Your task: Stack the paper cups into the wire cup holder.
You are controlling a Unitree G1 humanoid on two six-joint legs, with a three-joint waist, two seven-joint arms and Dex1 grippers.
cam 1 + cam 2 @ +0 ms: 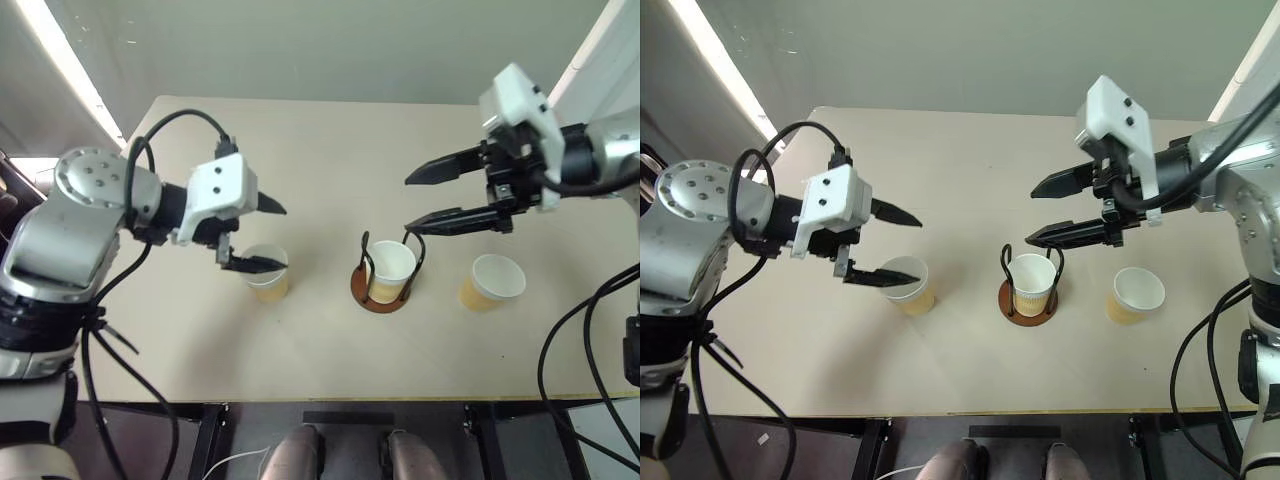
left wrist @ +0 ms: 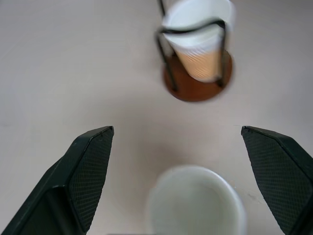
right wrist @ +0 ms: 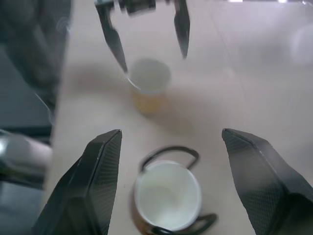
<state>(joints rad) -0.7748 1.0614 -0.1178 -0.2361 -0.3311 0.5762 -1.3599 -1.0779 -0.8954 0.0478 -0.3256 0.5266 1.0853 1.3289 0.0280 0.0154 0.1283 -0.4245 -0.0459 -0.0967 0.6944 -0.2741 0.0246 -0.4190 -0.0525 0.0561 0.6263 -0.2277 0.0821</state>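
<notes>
Cup (image 1: 390, 270) in wire holder (image 1: 385, 290), right gripper (image 1: 412, 204) above

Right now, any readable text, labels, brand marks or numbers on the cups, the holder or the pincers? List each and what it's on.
None readable.
Paper cup in the wire cup holder: plain tan wall, white inside, no print.
Paper cup near the left pincer: no print.
Paper cup near the right pincer: no print.
Holder base: bare reddish-brown disc, no mark.
Pincer housings: white, no lettering visible.
Table: unmarked.
</notes>
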